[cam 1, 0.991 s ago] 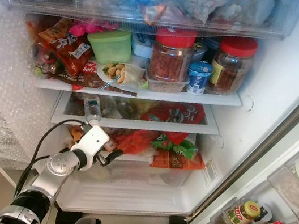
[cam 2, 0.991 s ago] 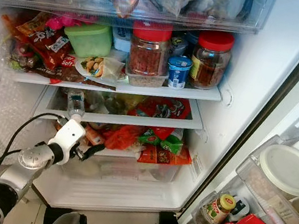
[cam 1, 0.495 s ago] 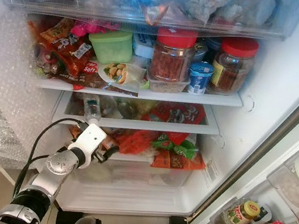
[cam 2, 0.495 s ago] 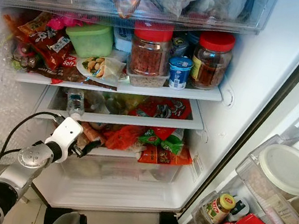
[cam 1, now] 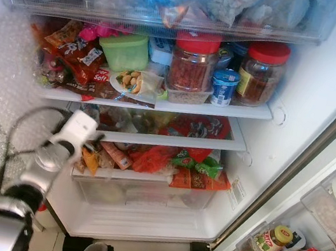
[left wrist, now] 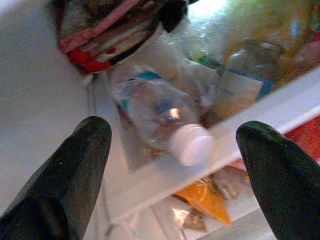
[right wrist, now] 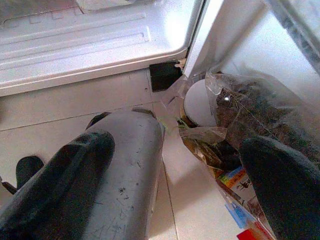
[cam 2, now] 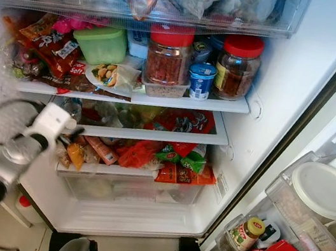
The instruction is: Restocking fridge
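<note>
Left wrist view: left gripper (left wrist: 175,170) spread wide, empty, framing the water bottle (left wrist: 160,117) lying cap-outward on the middle fridge shelf (left wrist: 240,127). I'd centre on the body before closing. Right gripper (right wrist: 175,185) hangs low, open, empty.

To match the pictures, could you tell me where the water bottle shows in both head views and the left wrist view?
Left eye view: water bottle at the left end of the middle shelf.
Right eye view: the bottle at the same shelf end.
Left wrist view: centre, white cap forward, ahead of the open left gripper.
Shared landmark: orange snack packet just under that shelf.
</note>
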You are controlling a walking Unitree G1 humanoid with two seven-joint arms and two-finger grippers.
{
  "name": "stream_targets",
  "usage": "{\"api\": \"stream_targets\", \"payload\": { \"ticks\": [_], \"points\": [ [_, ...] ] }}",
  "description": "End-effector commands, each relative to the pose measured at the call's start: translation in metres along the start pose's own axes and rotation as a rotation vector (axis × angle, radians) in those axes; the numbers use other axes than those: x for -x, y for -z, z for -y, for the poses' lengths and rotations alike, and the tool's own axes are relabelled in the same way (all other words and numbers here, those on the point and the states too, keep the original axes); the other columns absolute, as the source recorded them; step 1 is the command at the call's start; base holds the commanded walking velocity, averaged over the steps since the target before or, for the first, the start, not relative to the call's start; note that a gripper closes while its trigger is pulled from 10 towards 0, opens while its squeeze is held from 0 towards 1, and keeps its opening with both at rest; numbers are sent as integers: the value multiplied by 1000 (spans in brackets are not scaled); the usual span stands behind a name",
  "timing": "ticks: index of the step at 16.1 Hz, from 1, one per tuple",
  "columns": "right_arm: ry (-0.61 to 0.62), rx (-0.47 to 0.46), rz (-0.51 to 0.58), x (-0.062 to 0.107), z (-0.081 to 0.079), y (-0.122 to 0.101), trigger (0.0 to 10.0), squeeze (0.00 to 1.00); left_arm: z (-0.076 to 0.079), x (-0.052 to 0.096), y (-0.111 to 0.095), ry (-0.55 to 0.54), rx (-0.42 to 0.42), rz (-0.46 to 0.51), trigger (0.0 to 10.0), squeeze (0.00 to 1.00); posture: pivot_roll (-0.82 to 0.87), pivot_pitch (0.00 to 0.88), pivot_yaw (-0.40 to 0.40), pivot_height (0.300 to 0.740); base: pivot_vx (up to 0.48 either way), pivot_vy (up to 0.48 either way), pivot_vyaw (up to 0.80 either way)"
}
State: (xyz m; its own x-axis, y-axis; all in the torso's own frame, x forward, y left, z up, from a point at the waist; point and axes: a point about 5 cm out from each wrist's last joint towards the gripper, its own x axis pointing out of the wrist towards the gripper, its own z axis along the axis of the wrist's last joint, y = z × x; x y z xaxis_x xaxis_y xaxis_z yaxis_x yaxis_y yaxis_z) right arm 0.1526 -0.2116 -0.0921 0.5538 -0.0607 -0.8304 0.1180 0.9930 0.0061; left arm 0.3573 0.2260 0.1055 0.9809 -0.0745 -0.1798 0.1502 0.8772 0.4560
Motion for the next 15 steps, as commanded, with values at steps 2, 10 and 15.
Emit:
{"api": "stream_targets", "payload": {
  "ticks": [2, 10, 15],
  "points": [
    [-3, 9, -135, 7, -1, 33, 10000, 0, 9, 1, 3, 72, 32, 6, 10000, 0, -77, 6, 7, 625, 0, 0, 0],
    [-10, 13, -125, 5, -3, 28, 10000, 0, 78, 32, 1, 342, 94, 222, 10000, 0, -63, 0, 14, 625, 0, 0, 0],
    [-8, 11, -124, 5, -3, 27, 10000, 0, 78, 64, 11, 147, 204, 252, 10000, 0, -41, 0, 13, 625, 0, 0, 0]
  ]
}}
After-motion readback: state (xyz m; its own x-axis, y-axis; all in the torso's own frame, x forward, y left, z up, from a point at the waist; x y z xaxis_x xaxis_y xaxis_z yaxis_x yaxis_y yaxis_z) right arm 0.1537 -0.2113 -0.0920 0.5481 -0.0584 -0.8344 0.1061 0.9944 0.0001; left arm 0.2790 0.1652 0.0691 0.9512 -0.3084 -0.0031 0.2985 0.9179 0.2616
